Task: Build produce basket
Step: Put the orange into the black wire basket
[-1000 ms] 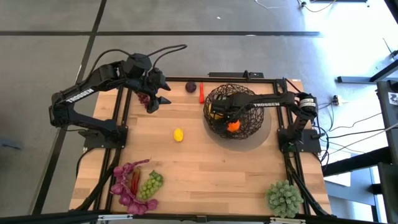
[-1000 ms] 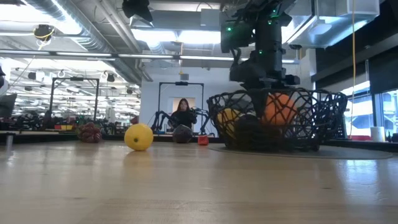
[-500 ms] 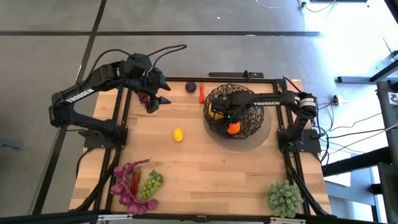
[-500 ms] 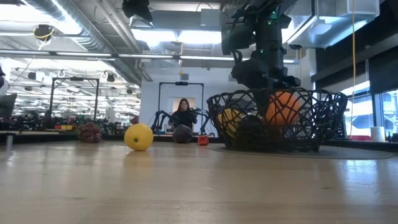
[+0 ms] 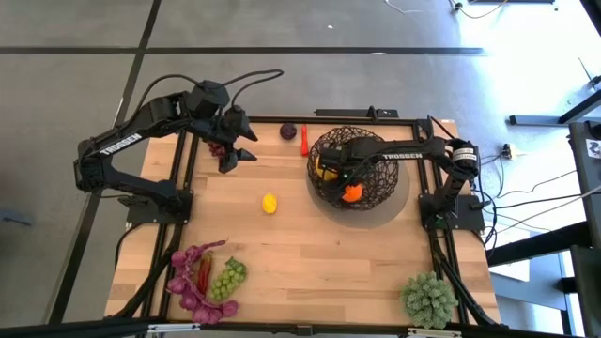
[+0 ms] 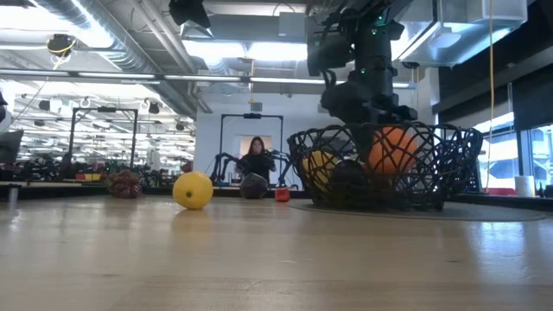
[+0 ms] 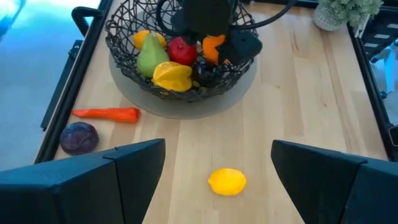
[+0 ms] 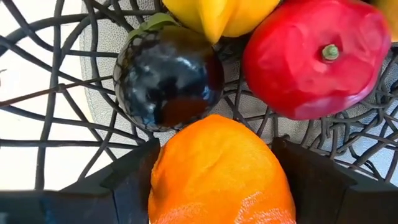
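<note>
Nothing has shifted: the right gripper [image 5: 350,184] still grips the round orange fruit [image 8: 217,171] inside the dark open-weave wire basket [image 5: 380,183], not yet released. The left gripper [image 5: 235,150] waits, fingers spread and empty, so the yellow lemon [image 5: 269,203] on the wooden table [image 5: 310,253] remains to be collected.

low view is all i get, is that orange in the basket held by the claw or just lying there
Observer: Held, it seems. In the right wrist view the right claw has a finger pressed on each side of the orange, inside the basket.
Operator: and the left claw, cant find it
Observer: The left claw hangs open and empty over the table's far left part.
Operator: any produce close to my camera
Observer: Yes, green grapes, purple onions and a red chilli lie at the near left corner.
</note>
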Controlling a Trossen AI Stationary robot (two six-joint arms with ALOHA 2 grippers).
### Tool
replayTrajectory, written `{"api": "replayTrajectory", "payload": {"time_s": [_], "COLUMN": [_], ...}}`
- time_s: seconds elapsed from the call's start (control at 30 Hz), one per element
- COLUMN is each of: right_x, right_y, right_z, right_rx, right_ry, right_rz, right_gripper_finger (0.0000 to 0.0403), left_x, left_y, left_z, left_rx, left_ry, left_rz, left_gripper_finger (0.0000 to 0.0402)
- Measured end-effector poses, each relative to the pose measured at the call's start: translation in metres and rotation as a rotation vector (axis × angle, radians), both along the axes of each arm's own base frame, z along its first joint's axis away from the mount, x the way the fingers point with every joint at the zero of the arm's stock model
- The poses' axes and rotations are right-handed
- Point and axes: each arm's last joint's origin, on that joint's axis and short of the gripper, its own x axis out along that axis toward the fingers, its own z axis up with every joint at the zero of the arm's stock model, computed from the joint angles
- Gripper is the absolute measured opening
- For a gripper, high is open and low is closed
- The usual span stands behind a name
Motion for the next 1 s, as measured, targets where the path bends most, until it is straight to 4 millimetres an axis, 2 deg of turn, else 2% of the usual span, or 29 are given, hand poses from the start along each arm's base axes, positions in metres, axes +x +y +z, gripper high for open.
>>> {"api": "replayTrajectory", "payload": {"time_s": [1.0], "right_x": [0.0042], "right_y": [-0.0007], "right_z": [0.0000], "right_rx": [-0.009], "right_ry": [-0.044], "right_rz": [0.004], "right_gripper_finger": [0.0289], "left_x": [0.0000], "left_y": [0.0001], "left_z": [0.0000], "left_rx": [0.000], "left_ry": [0.000], "left_rz": [0.002], "left_gripper_finger": [0.0283]}}
